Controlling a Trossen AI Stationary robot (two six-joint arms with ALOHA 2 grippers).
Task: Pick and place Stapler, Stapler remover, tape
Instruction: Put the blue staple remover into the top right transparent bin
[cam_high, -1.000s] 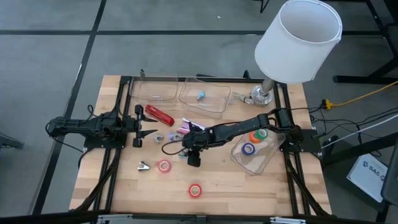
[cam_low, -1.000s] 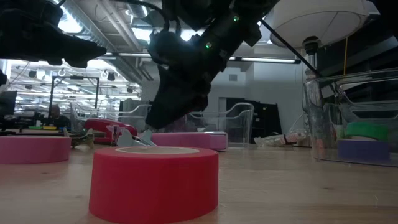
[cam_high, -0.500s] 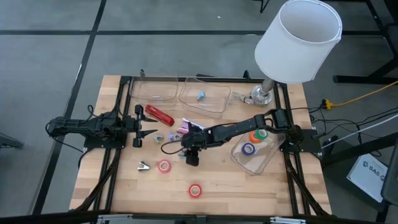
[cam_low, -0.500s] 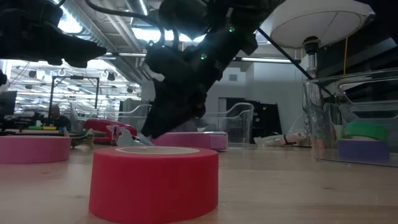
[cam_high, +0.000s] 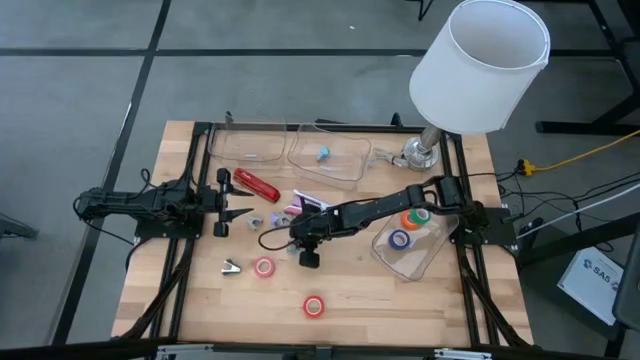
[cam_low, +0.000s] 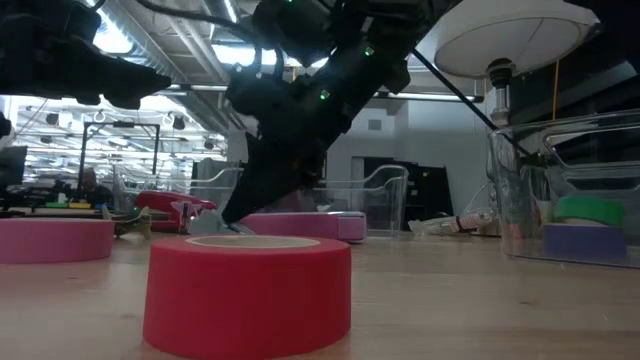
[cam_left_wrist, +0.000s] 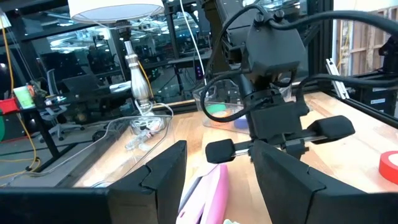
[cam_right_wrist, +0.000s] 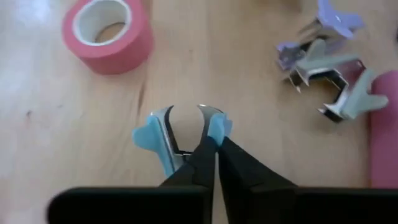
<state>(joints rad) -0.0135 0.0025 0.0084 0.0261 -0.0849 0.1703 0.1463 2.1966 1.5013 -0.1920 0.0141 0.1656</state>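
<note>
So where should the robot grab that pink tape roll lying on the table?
Probably from straight above. The pink tape roll lies flat with its hole facing up, so one finger could go inside the hole and one outside, pinching the ring's wall.

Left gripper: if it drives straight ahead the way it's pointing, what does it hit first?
Probably the pink stapler, lying just past the open left gripper. The right gripper and its arm are farther along that line; depth is hard to judge.
</note>
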